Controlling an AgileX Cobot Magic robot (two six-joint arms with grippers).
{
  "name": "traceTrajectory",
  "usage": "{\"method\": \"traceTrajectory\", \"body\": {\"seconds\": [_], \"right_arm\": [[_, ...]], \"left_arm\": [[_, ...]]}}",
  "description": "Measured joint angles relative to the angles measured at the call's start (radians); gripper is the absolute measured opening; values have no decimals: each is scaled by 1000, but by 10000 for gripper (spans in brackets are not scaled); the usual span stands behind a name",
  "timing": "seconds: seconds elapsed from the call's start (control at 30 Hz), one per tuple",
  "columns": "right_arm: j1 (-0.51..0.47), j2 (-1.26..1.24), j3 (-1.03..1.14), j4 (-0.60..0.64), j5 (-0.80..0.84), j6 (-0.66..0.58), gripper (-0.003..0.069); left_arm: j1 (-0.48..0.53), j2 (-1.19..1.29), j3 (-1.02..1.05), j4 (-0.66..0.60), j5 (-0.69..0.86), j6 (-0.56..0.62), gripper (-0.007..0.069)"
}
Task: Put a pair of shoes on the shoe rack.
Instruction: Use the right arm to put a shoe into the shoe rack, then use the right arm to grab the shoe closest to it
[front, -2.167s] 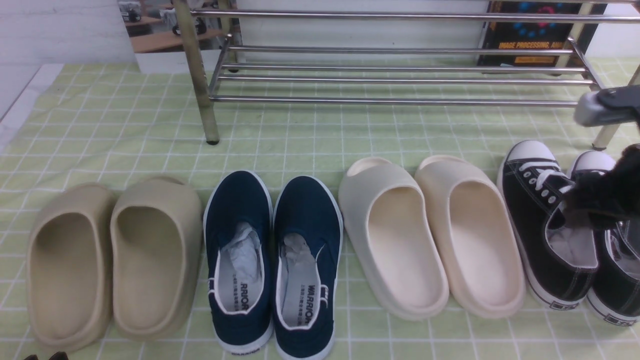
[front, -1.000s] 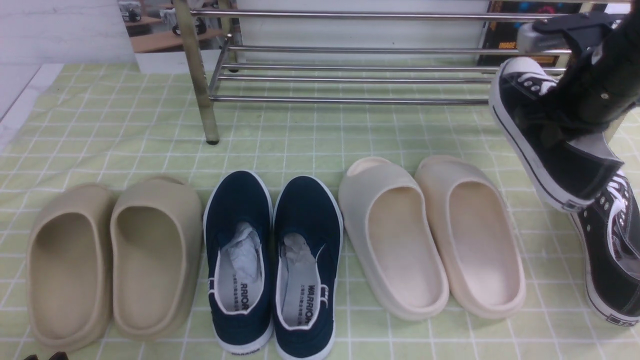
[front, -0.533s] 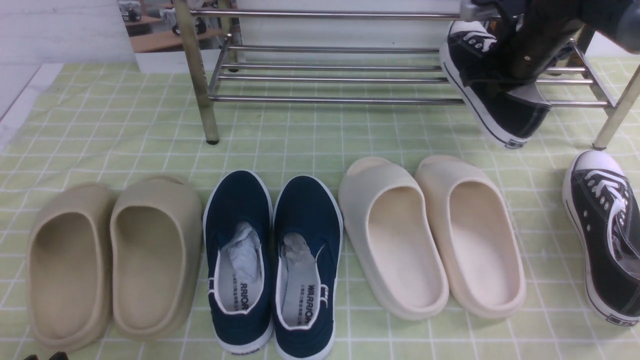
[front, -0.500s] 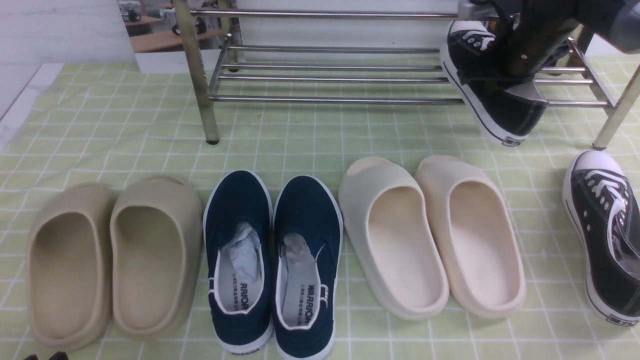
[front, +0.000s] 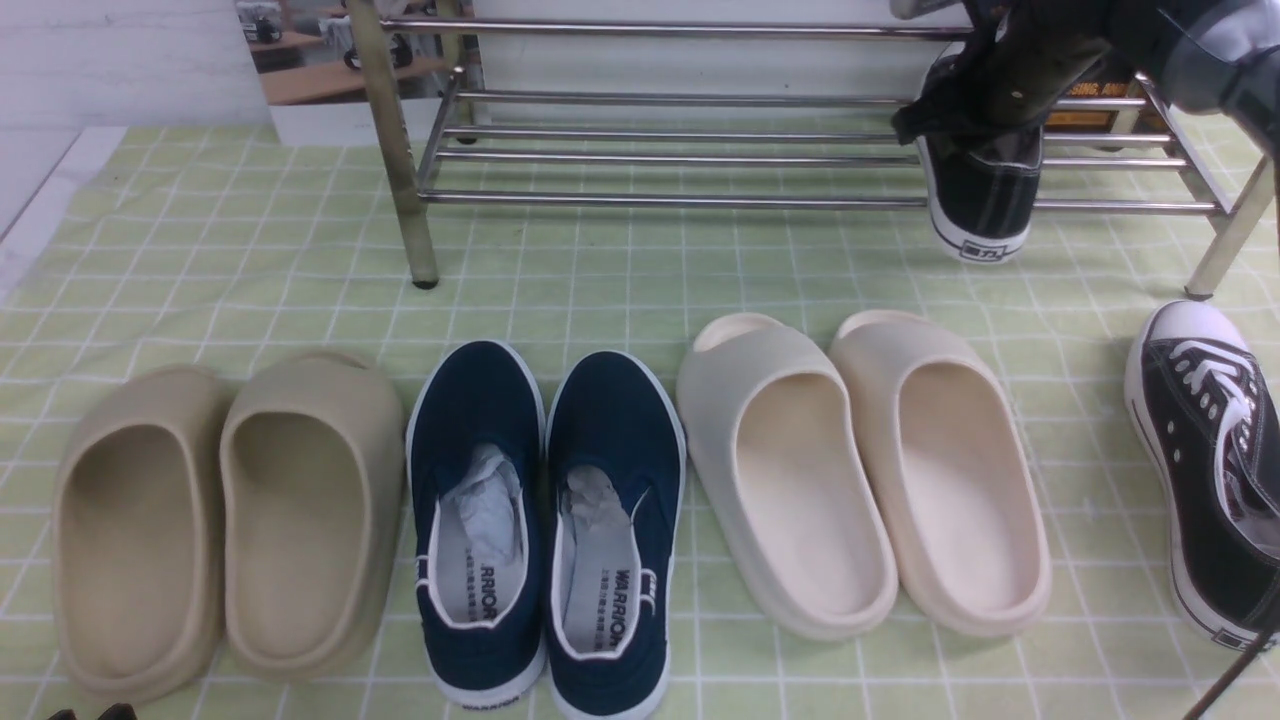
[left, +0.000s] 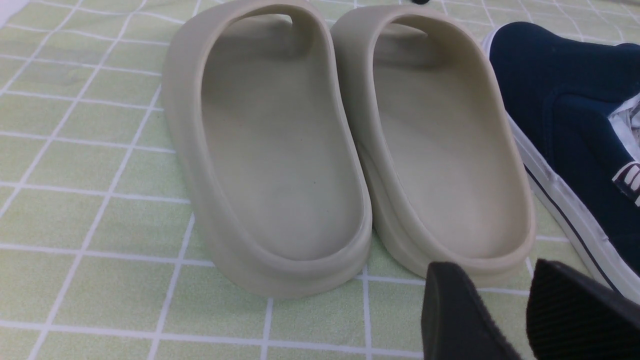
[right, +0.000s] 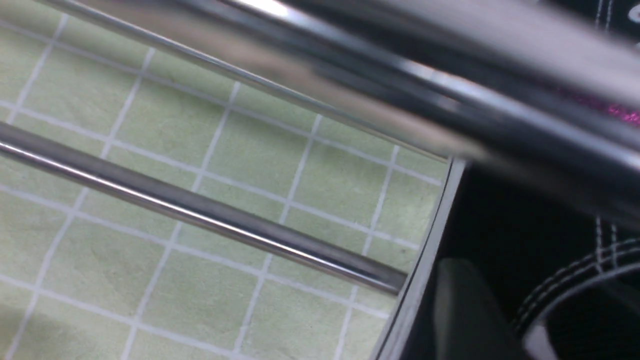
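Eight shoes are counted on the bench (front: 250, 250), which is covered by a pale green cloth gridded in white. They are two tan foam slides (front: 310, 500), two navy canvas slip-ons (front: 615, 440) with white trim and crumpled paper stuffed inside, two cream foam slides (front: 780, 480), and two black canvas lace-up sneakers. The slides and slip-ons are lined up in pairs along the near edge. The slides are smooth and matte, moulded in one piece with rounded rims around oval footbeds.

One shoe rack (front: 700, 160) of shiny round steel bars on dull brass-coloured legs is stood along the far edge.

One black sneaker (front: 980, 195) is placed on the rack's lower bars toward the far right corner. Its heel is turned to the near edge and hangs past the front bar. A white sole band, a heel label and white stitching are shown. Its collar is by the right claw (front: 975, 115), which is part open and opening.

The second black sneaker (front: 1205, 450) is left on the cloth at the right edge, toe toward the far edge. A white rubber toe cap, white laces and grey lining are seen.

The left claw (left: 522, 320) is held low at the near left corner, just beside the tan slides' heels. Its two black textured fingers (left: 450, 310) are parted, with nothing between them.
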Motion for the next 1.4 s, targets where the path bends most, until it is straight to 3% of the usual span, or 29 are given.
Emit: {"method": "traceTrajectory", "body": {"seconds": [0.17, 0.37, 0.5, 0.57, 0.8, 0.97, 1.1, 1.13, 1.23, 1.3, 1.4], "right_arm": [[0, -111, 88, 11, 22, -6, 454], [-1, -354, 313, 22, 77, 18, 468], [-13, -499, 456, -7, 136, 123, 468], [-47, -607, 667, -33, 176, 195, 469], [-102, -728, 1157, -55, 43, 320, 503], [-101, -714, 1276, -86, -88, 381, 503], [-101, -660, 1302, -171, -158, 469, 404], [-101, -634, 1302, -193, -171, 496, 321], [-101, -620, 1302, -204, -179, 516, 214], [-99, -618, 1301, -207, -182, 527, 97], [-99, -629, 1280, -212, -141, 517, 62]], "left_arm": [[0, 0, 0, 0, 0, 0, 239], [0, 0, 0, 0, 0, 0, 239], [0, 0, 0, 0, 0, 0, 239], [0, 0, 0, 0, 0, 0, 239], [0, 0, 0, 0, 0, 0, 239], [0, 0, 0, 0, 0, 0, 239], [0, 0, 0, 0, 0, 0, 239], [0, 0, 0, 0, 0, 0, 239], [0, 0, 0, 0, 0, 0, 239], [0, 0, 0, 0, 0, 0, 239], [0, 0, 0, 0, 0, 0, 239]]}}
